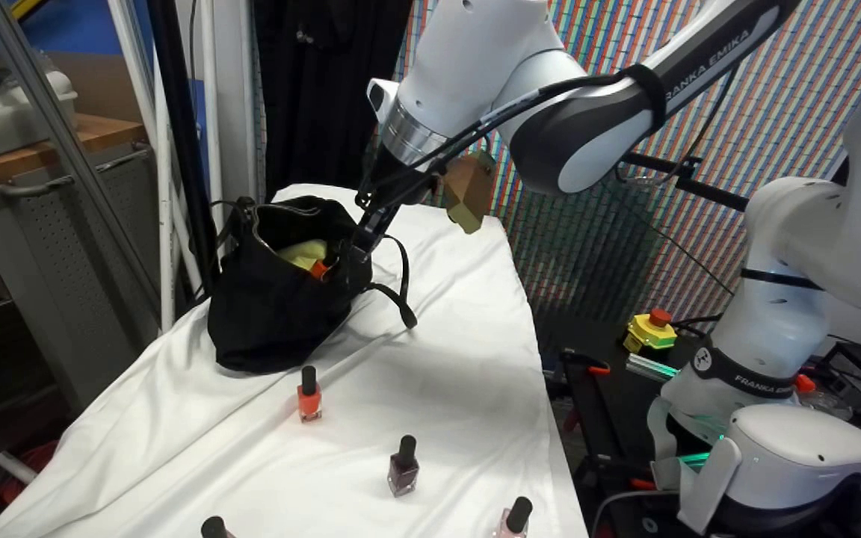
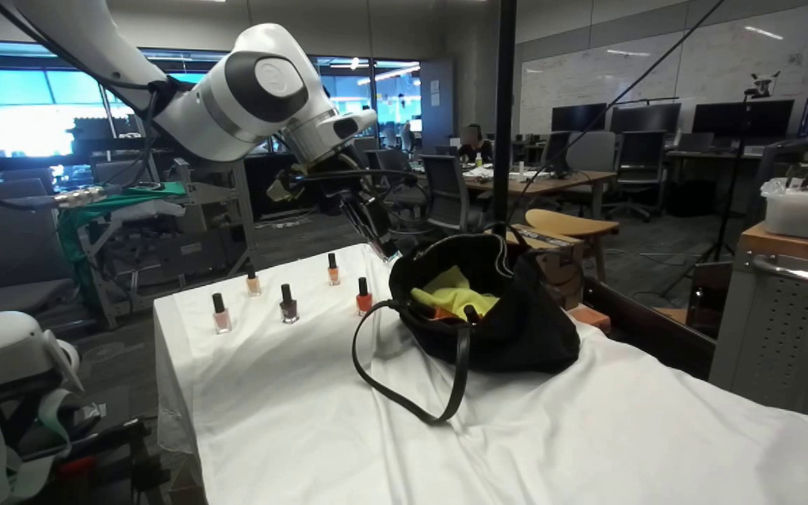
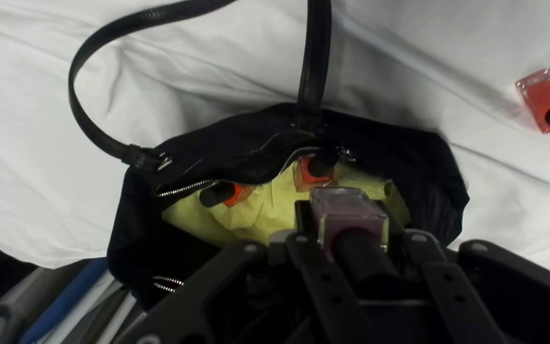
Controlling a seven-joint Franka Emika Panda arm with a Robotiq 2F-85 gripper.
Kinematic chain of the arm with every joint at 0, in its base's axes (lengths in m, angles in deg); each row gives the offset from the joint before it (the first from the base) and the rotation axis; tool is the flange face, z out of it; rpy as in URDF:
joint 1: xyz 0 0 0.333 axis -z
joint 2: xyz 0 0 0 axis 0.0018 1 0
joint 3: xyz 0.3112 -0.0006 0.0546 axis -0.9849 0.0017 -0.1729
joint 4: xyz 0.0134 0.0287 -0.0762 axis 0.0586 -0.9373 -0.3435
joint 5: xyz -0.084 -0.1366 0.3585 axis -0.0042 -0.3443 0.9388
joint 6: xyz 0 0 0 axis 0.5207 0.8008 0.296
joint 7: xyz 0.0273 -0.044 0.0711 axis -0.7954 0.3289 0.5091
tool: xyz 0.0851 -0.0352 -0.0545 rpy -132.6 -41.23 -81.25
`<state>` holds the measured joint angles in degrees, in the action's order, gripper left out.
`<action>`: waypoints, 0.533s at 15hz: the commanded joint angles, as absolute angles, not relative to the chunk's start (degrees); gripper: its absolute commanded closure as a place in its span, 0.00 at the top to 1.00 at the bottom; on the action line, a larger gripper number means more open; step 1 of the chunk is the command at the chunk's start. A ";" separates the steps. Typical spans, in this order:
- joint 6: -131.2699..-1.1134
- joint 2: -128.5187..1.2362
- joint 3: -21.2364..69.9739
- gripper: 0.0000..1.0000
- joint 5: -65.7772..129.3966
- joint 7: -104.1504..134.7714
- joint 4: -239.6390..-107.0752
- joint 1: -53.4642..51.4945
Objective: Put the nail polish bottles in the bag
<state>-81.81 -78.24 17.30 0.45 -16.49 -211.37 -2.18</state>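
Bottle of mauve polish [image 3: 353, 212], square glass, black-capped, is clamped in the wrist view's black hand [image 3: 347, 224] near a slouchy black fabric bag [image 3: 237, 132] holding two red-orange bottles [image 3: 312, 174]. In an exterior view, five black-capped bottles [image 2: 289, 308] stand on a white-draped table [image 2: 271, 407].

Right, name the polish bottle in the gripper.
The mauve bottle: it alone is clamped in the gripper, while five other bottles stand on white cloth and two more bottles show inside the bag.
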 commanded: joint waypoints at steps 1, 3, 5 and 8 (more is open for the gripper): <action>-86.00 -72.11 18.45 0.16 -4.53 -21.81 -205.27 -1.89; -87.18 -68.70 19.03 0.16 -5.72 -23.28 -202.51 -2.06; -87.99 -65.42 19.17 0.16 -4.76 -23.40 -199.74 -2.12; -88.23 -61.88 18.88 0.16 -3.21 -22.25 -196.64 -1.96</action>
<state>-86.66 -66.06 18.68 -3.37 -21.83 -201.42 -2.03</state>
